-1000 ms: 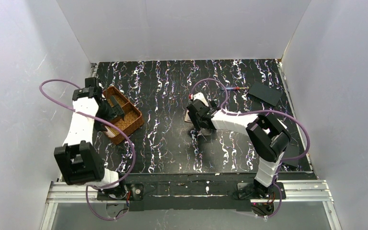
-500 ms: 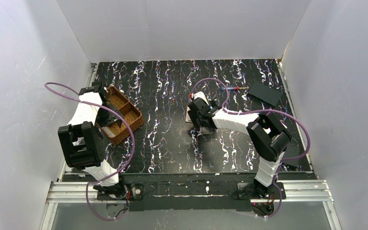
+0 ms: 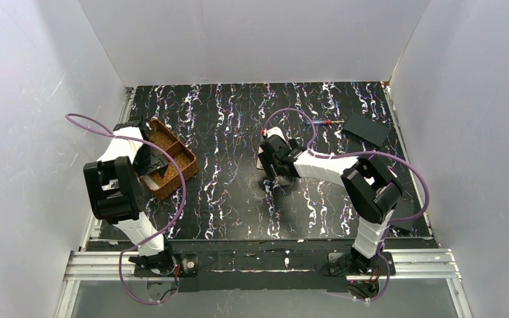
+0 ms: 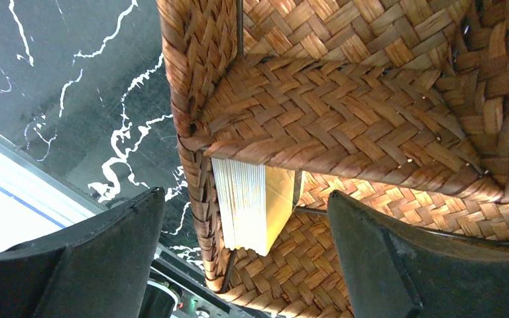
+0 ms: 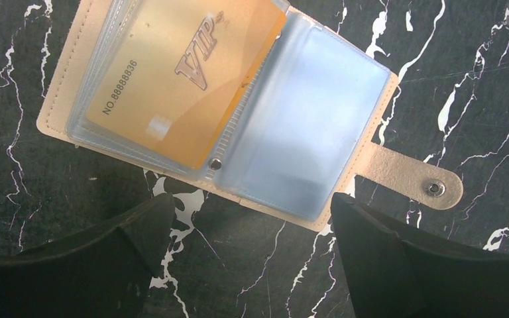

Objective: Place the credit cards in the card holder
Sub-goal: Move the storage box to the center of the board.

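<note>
A stack of gold credit cards (image 4: 255, 209) stands on edge against the wall of a brown woven tray (image 4: 344, 112). My left gripper (image 4: 248, 265) hangs open over that compartment, one finger on each side of the stack, not touching it. In the top view this gripper (image 3: 156, 169) is over the near half of the tray (image 3: 192, 165). The beige card holder (image 5: 63, 99) lies open on the table, a gold VIP card (image 5: 185, 79) in its left sleeve and a bluish clear sleeve (image 5: 305, 126) on the right. My right gripper (image 5: 252, 245) is open just in front of it, holding nothing.
The holder's snap tab (image 5: 417, 182) sticks out to the right. A black flat plate (image 3: 366, 129) lies at the back right, with a thin pen-like object (image 3: 321, 123) beside it. White walls close in three sides.
The left arm folded back, its elbow swinging toward the tray, and its gripper moved nearer over the tray's near compartment. The right arm stayed put.
</note>
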{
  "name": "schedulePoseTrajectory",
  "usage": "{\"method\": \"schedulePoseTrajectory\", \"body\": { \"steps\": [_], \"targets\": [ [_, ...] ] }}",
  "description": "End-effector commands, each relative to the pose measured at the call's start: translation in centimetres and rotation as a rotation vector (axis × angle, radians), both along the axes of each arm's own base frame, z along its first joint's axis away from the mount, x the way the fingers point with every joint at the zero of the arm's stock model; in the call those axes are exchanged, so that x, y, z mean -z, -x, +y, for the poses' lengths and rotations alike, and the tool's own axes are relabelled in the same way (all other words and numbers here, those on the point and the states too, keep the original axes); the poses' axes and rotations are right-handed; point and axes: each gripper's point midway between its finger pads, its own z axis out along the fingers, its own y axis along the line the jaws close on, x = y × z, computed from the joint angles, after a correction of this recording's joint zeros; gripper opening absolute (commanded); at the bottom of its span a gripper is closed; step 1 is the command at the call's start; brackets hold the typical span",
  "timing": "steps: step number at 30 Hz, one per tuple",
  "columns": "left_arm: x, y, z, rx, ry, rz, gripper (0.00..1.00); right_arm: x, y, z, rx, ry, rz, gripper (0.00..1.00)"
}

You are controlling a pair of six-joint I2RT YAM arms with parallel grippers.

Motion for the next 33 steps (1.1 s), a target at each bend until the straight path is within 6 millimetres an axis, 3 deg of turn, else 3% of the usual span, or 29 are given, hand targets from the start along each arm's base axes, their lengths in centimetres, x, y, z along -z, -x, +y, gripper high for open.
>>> {"method": "schedulePoseTrajectory", "body": {
  "steps": [1, 16, 25, 33],
  "targets": [
    [0.0, 0.0, 1.6, 0.000, -0.078, 0.006, 0.89, 1.0, 1.1, 0.5, -0.032, -0.007, 0.049, 0.98],
    [-0.2, 1.2, 2.0, 0.030, -0.101, 0.042, 0.73, 1.2, 1.4, 1.0, -0.052, -0.021, 0.064, 0.98],
    [-1.2, 1.3, 2.1, 0.060, -0.102, 0.051, 0.52, 1.2, 1.4, 1.2, -0.057, -0.028, 0.068, 0.98],
    [-2.4, 1.5, 2.1, 0.076, -0.108, 0.039, 0.48, 1.2, 1.5, 1.4, -0.063, -0.034, 0.072, 0.98]
  ]
}}
